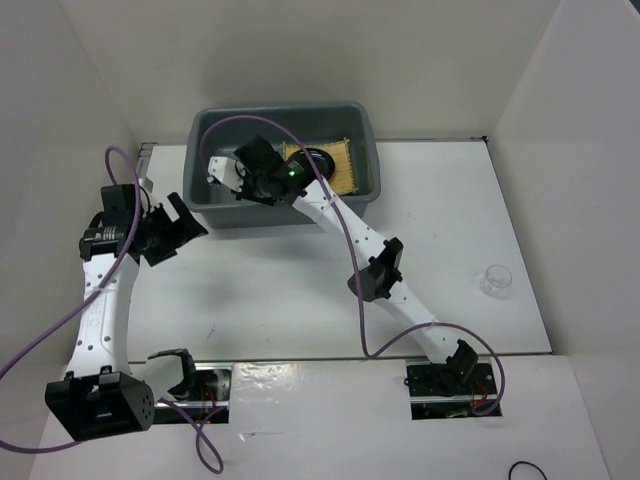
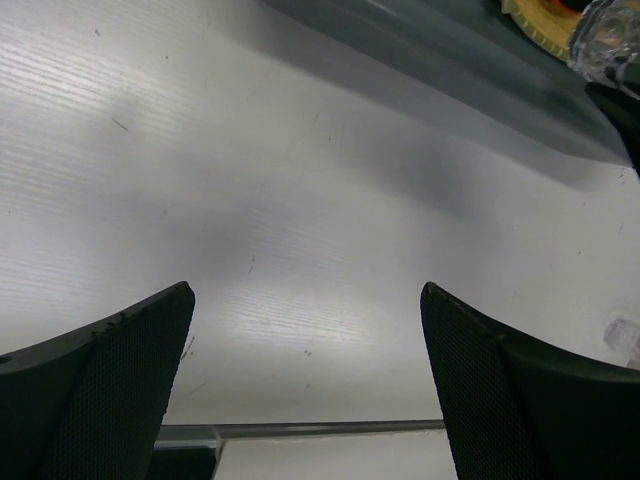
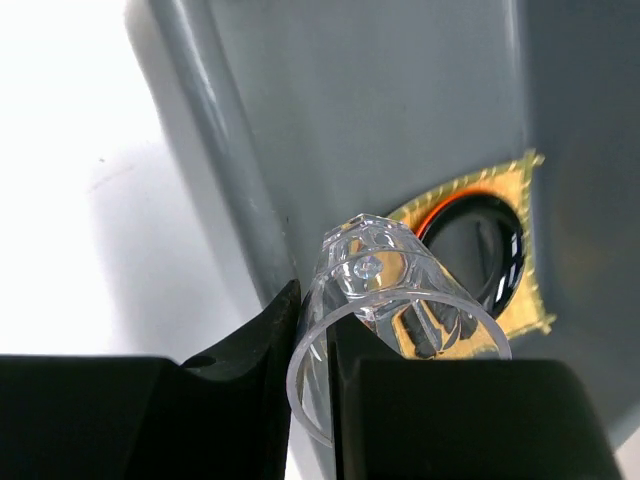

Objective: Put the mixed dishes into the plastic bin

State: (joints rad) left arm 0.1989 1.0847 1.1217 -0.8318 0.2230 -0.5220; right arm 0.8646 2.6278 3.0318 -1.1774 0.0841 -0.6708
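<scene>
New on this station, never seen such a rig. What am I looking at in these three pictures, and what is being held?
Two white robot arms are bolted to a table. The big picture looks down from above; the other two come from cameras on each wrist. The right pincer is shut on a clear glass cup, reaching over the grey bin. In the bin lie a woven mat and a black bowl. The left pincer is open and empty over the table. A second cup stands on the table's right side.
</scene>
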